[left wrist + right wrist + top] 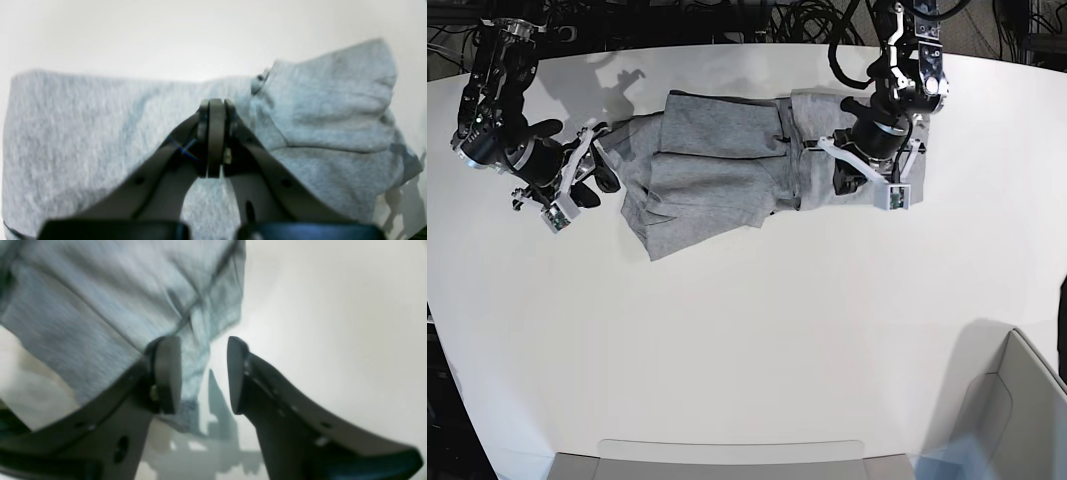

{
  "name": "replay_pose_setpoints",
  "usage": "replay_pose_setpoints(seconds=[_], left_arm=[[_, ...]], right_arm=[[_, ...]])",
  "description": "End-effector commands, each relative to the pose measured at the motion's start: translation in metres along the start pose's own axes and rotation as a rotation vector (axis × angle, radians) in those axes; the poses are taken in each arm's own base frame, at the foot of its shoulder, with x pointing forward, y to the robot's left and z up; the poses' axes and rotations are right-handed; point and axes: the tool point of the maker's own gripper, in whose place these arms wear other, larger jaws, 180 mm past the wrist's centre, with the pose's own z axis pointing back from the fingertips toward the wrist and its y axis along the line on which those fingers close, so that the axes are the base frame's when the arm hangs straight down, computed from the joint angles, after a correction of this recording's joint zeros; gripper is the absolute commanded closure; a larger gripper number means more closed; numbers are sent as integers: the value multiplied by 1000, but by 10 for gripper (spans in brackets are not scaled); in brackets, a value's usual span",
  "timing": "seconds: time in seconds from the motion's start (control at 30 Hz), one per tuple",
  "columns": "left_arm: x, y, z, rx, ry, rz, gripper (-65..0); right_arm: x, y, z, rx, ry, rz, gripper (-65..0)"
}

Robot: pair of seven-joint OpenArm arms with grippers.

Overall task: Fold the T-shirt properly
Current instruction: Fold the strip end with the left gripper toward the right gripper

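The heather-grey T-shirt (717, 165) lies crumpled and partly folded on the white table (757, 320), plain side up. My left gripper (216, 104) is shut, its tips in the air well above the cloth beside a bunched sleeve (337, 103); I cannot tell whether any cloth is pinched. In the base view this gripper (824, 150) sits at the shirt's right end. My right gripper (203, 373) is open at the shirt's left end (599, 168). An edge of the T-shirt (110, 296) reaches down between the fingers, beside the left fingertip (168, 370).
A grey bin (1017, 400) stands at the table's front right corner. A flat grey tray edge (727, 460) shows at the front. Black cables (727, 15) run behind the table's far edge.
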Motion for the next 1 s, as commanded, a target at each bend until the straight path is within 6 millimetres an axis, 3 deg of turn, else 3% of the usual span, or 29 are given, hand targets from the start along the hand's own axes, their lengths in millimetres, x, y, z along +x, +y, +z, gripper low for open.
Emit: replay_pose_setpoints(seconds=[0.0,0.07,0.23,0.5,0.57,0.83,0.97], left_arm=[[12,-3,2,-12,-44,-7,0],[12,-5,2,-18,-42,-9,0],[7,-4,-1,-18,-27,-7,0],[-4,-2,0,-13,-2,-1,0],[-4,-2,0,-13,-2,-1,0],[-9,-2,1,-10,11,3,0],[-11,-1,2,-9,16,4,0]], right_arm=[[16,-1,3,13,-56,21,-239],[10,-4,-1,21,-49,-6,-239],[-25,-24,-18,35,-34,-200,-239],[-63,-13,-57,134,-4,-402,-238],[-61,-8,-61,163,-19,-435,-238],[-46,48,-87,330,-5,-395,-238],[-32,61,-98,357,-29,-387,-238]])
